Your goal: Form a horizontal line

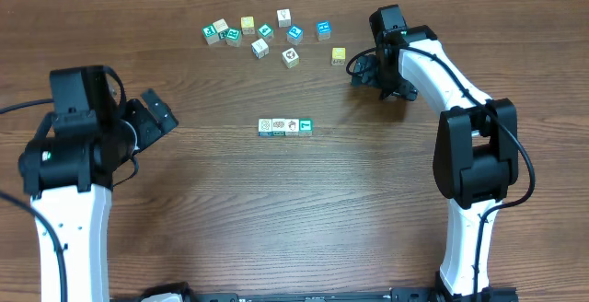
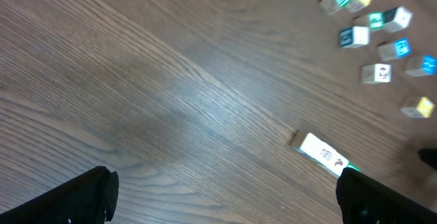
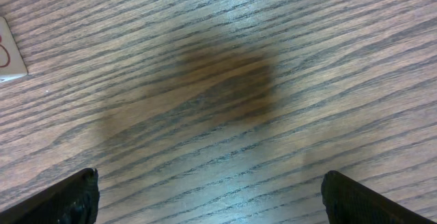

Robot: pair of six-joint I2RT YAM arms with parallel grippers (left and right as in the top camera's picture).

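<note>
Cubes make the horizontal line [image 1: 285, 127], four touching side by side in the middle of the table [image 1: 276, 219], the teal one at its right end. The left gripper [image 1: 160, 110] sits off to its left, spread wide and holding nothing. Farther back the right gripper [image 1: 358, 70] is wide and empty too, near a yellow cube [image 1: 339, 55], with the loose cubes [image 1: 262, 35] scattered farther off.

Horizontal line [image 2: 321, 154] clear, in full view.
</note>
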